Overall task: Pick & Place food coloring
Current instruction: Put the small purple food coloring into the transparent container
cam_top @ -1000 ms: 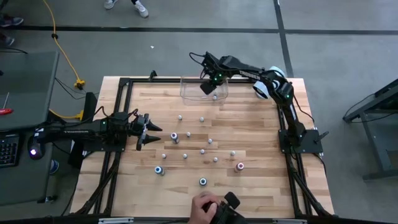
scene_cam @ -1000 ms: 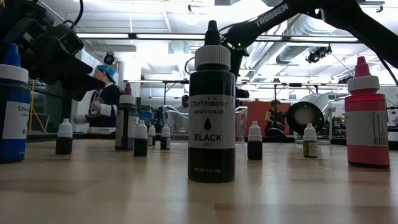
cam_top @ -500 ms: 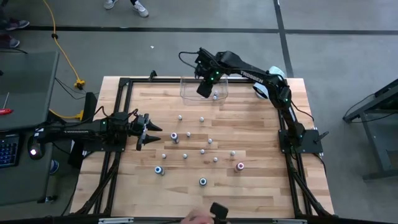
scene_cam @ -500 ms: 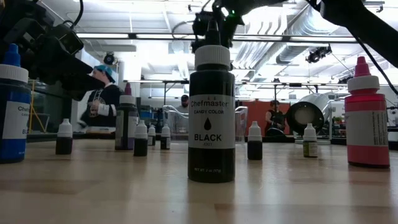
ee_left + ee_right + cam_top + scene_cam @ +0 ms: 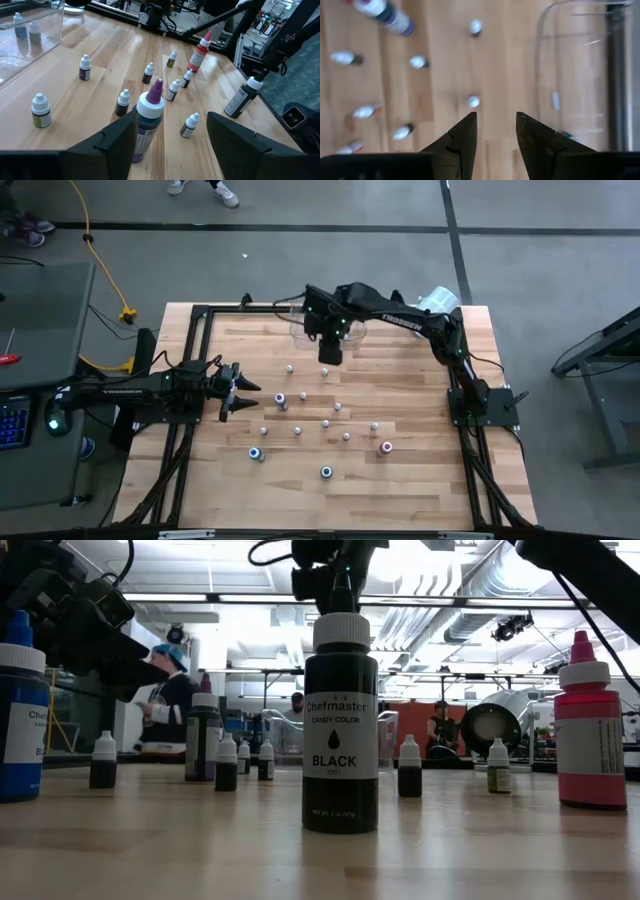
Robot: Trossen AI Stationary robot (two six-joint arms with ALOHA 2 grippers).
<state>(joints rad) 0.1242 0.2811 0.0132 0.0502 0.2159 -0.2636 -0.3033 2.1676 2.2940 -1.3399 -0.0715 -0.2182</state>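
Bottles of food coloring point(image 5: 324, 371), tiny, dark-bodied and white-capped, stand scattered on the pale wooden worktop point(image 5: 420, 465) just in front of the clear plastic bin point(image 5: 300, 328). Right tool point(image 5: 329, 357) hovers beside the bin, fingers spread and empty; left tool point(image 5: 238, 390), also spread, waits well apart from it. Each bottle looks light, stiff and tippy, so pinching the body below the cap seems safest.

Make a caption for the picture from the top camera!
Right gripper hovers open near the clear bin, above scattered food coloring bottles; left gripper waits.

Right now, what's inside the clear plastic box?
The clear box holds two little bottles standing side by side. The right gripper hangs open beside the box, and its arm covers part of it from above.
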